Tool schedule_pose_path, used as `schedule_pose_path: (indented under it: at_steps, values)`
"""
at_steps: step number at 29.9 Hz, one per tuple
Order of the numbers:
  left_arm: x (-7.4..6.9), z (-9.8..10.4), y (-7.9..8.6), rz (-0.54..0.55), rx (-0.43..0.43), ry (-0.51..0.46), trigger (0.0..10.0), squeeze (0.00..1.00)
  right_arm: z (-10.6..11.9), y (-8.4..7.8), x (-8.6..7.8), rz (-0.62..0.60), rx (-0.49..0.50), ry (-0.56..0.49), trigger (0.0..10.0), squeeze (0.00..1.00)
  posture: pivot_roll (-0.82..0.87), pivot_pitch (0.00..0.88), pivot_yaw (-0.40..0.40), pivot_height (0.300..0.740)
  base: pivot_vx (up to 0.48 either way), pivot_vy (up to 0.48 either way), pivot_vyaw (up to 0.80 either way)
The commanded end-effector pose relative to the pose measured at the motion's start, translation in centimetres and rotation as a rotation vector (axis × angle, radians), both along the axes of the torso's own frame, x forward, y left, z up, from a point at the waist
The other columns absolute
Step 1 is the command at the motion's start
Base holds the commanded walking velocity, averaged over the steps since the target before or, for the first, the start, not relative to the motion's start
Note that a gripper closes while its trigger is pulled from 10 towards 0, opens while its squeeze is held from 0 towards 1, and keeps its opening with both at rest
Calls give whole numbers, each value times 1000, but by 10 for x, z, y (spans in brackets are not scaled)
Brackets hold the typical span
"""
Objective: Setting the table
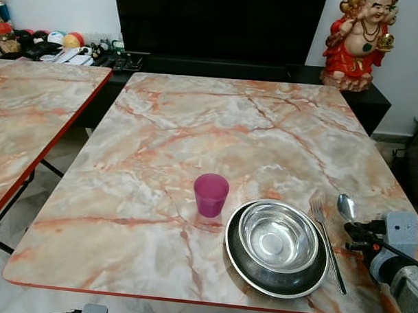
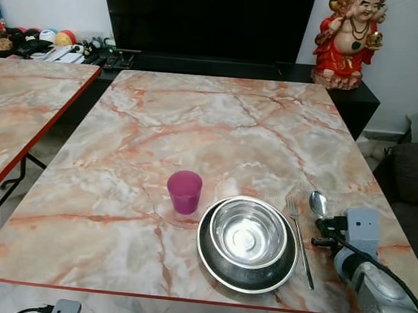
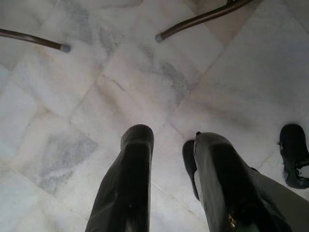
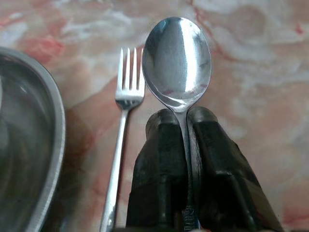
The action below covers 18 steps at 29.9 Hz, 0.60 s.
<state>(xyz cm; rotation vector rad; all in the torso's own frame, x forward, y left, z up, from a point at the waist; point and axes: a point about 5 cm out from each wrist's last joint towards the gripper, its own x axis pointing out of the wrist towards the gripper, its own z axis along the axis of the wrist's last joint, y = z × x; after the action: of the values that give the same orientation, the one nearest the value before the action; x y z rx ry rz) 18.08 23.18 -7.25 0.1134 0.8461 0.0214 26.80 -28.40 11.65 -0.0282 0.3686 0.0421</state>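
— The spoon (image 4: 176,60) is the last piece, is it? Where does the setting stand?

— Nearly laid, I judge. By the near edge of the desk (image 1: 196,128), toward its right corner, the steel bowl (image 1: 277,236) sits inside the dark plate (image 1: 274,277). The pink cup (image 1: 211,194) stands just left of them, close to the plate's rim but apart from it. The fork (image 1: 326,236) lies flat along the plate's right side, tines pointing to the far edge. Only the spoon is not yet let go.

— And where is it against your fingers?

— My right fingers (image 4: 186,121) are clenched on its handle; the neck runs out between them and the bowl of the spoon sticks out past the tips, face up, just beside the fork's tines and parallel to the fork. It looks low over the desk; whether it touches, I cannot tell.

— Your left?

— My left fingers (image 3: 169,145) hang idle over the floor, parted, grasping nothing.

— What remains?

— Setting the spoon down right of the fork and releasing it, I think.
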Motion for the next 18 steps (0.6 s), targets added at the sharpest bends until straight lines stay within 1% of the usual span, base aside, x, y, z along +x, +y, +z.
schedule_pose_path:
  at_steps: [1, 9, 18]
  values:
    - [-5, -3, 0, -6, 1, 31, 10000, 0, 2, -3, 2, 5, -30, -3, 10000, 0, -127, 122, 3, 740, 0, 0, 0]
    - [-4, -2, 1, -11, 2, 28, 10000, 0, -4, -2, 2, 12, -67, 15, 10000, 0, -127, 127, 10, 740, 0, 0, 0]
    - [-3, -2, 1, -10, 3, 27, 10000, 0, -6, -2, 7, -27, -53, -3, 10000, 0, -120, 124, 11, 740, 0, 0, 0]
